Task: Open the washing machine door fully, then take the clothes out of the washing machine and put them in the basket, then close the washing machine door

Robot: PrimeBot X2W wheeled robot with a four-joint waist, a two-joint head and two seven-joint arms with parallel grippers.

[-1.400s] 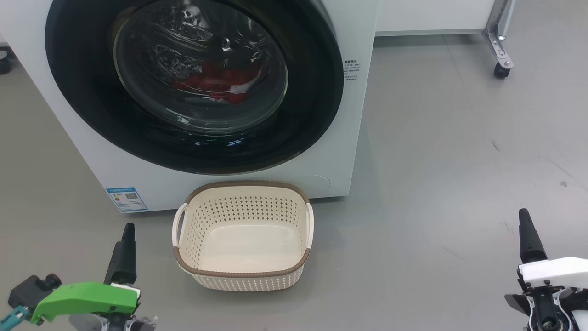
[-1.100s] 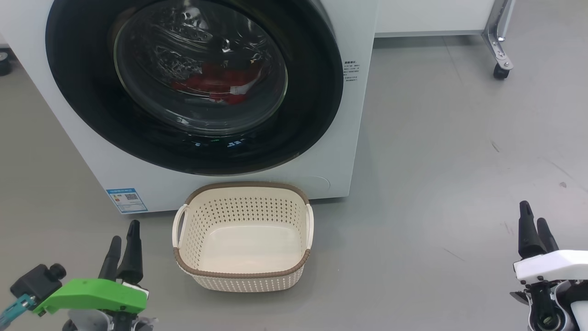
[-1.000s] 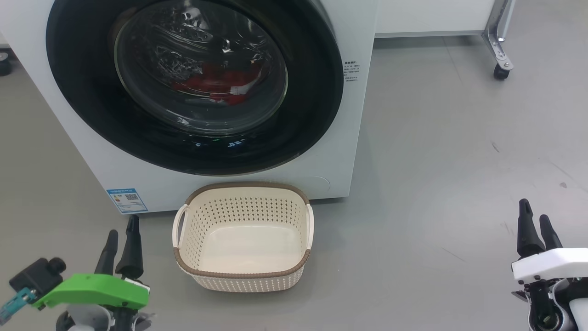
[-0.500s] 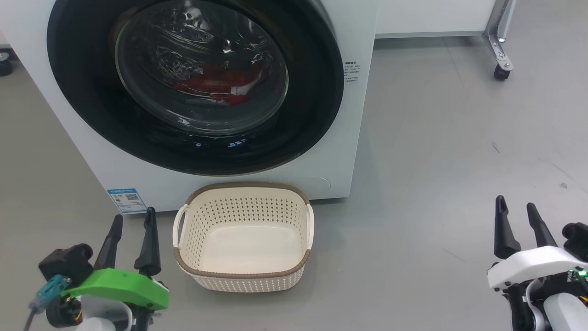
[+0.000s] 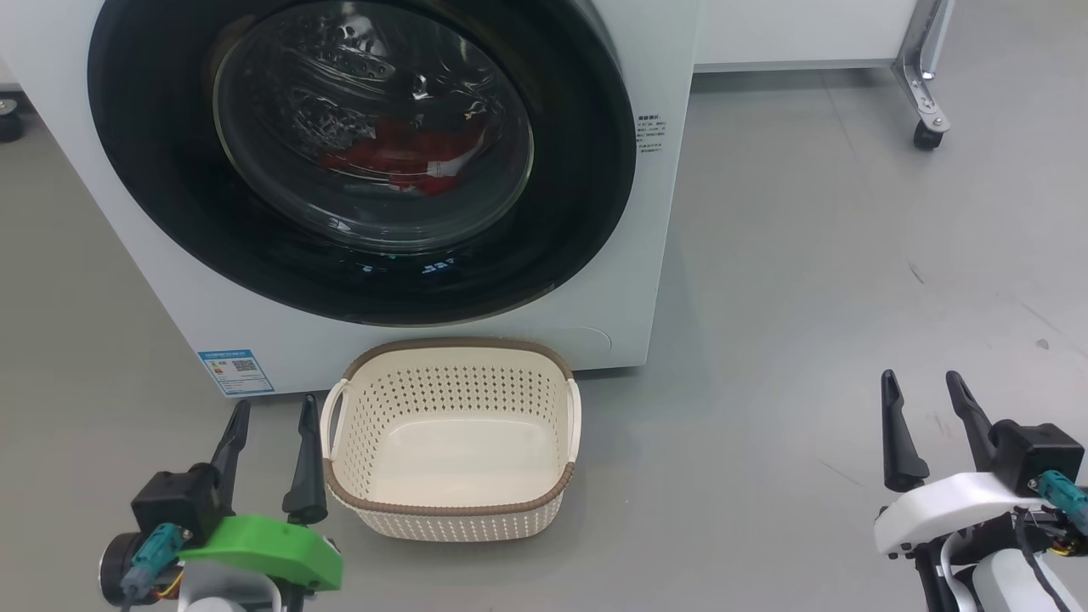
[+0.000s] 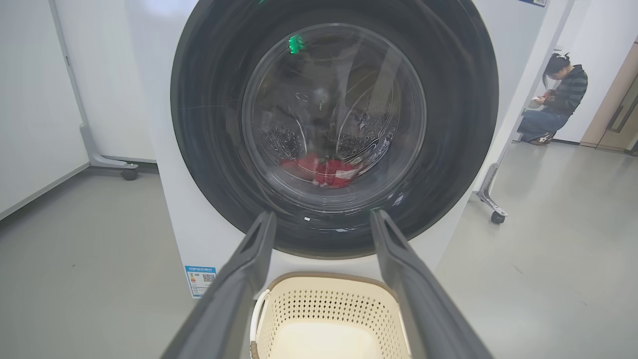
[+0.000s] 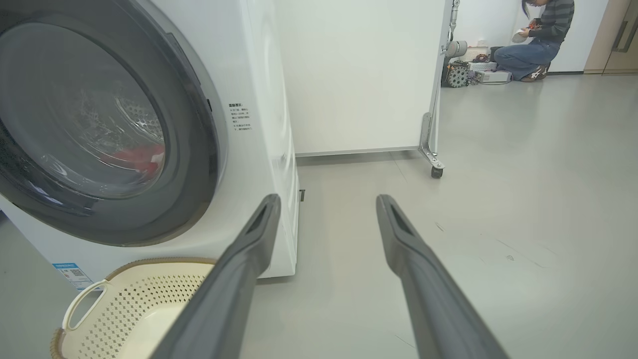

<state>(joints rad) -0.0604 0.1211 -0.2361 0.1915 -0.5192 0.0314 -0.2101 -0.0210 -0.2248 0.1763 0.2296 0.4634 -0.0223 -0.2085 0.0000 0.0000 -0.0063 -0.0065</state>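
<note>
The white washing machine (image 5: 671, 212) stands ahead with its glossy black washing machine door (image 5: 153, 170) closed. Through the glass, the red clothes (image 5: 399, 161) lie low in the drum, as the left wrist view also shows with the clothes (image 6: 324, 172) behind the door (image 6: 209, 124). The cream basket (image 5: 459, 344) sits on the floor right in front of the machine. My left gripper (image 5: 274, 406) is open beside the basket's left handle, holding nothing. My right gripper (image 5: 920, 380) is open over bare floor, well right of the basket. The right wrist view has the open right gripper (image 7: 327, 199) aimed past the machine's right corner.
A white panel on a metal frame with a caster (image 5: 926, 132) stands behind the machine at the right. Grey floor (image 5: 807, 297) stretches to the right. A person (image 6: 556, 99) crouches far off in the background. A blue label (image 5: 234, 370) marks the machine's lower left front.
Both wrists have turned, so each gripper's two fingers now show spread side by side. The left gripper has shifted right toward the basket, the right gripper left. Door, clothes and basket are unmoved.
</note>
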